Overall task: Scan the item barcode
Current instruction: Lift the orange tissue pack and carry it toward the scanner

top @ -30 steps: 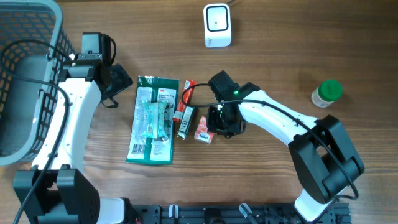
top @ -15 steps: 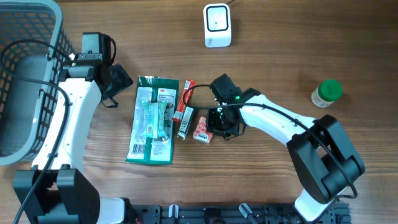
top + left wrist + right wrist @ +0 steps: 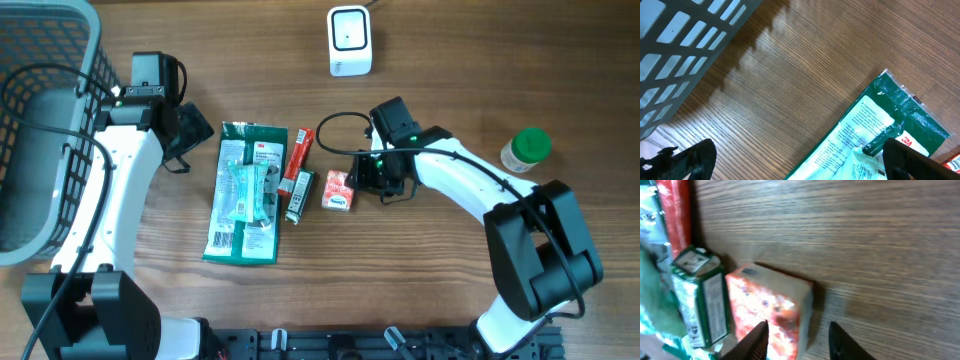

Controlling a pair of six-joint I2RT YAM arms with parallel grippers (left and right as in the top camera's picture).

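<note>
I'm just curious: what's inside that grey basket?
The basket shows only its solid floor and mesh sides, with a black cable looping over it; its left part lies outside the picture.

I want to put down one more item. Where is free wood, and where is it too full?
Bare wood lies between the scanner and the green-lidded bottle, between the basket and the scanner, and below the red box toward the near edge. Crowded: the centre, where green package, red tube, dark box, red box and right hand sit close.
</note>
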